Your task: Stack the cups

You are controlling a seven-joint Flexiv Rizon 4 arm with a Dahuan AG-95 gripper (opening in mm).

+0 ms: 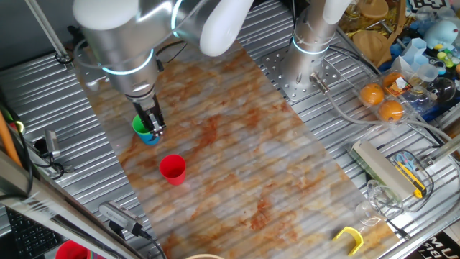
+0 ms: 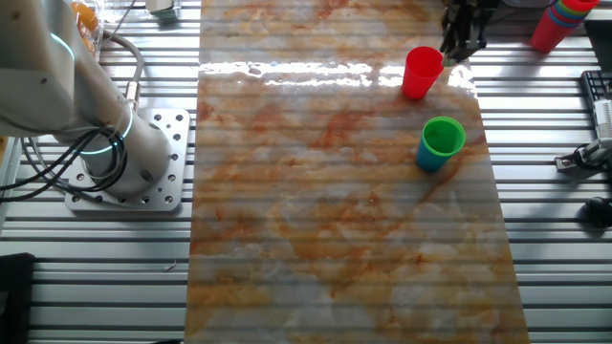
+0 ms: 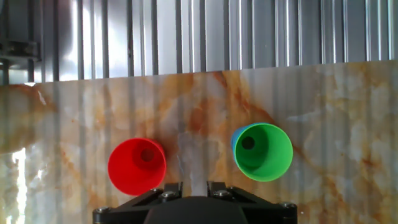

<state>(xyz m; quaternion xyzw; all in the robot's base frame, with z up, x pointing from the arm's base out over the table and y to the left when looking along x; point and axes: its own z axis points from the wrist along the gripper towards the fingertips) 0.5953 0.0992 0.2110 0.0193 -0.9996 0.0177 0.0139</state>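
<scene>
Your green cup (image 2: 442, 137) sits nested inside the blue cup (image 2: 432, 159), both upright on the marbled mat (image 2: 335, 210); only a band of blue shows below the green rim in the other fixed view, and the hand view shows just a sliver of blue along the green cup's left edge. The red cup (image 2: 422, 73) stands upright on its own, mouth up, near the nested pair but not touching it. In one fixed view the red cup (image 1: 172, 170) sits closer to the camera than the green-in-blue pair (image 1: 144, 129), with bare mat between them. Your gripper (image 1: 152, 124) hangs from the arm, and in that view its fingers overlap the pair; whether they touch it you cannot tell from there. In the other fixed view the gripper (image 2: 461, 38) shows at the top edge, above and behind the red cup. The hand view looks straight down, red cup (image 3: 137, 167) left and green cup (image 3: 263, 151) right, mat between them; the fingertips show at the bottom edge, a narrow gap apart, and nothing is seen held between them. Off the mat, two oranges (image 1: 381, 101) lie among clutter on the slatted table (image 1: 338, 122).
</scene>
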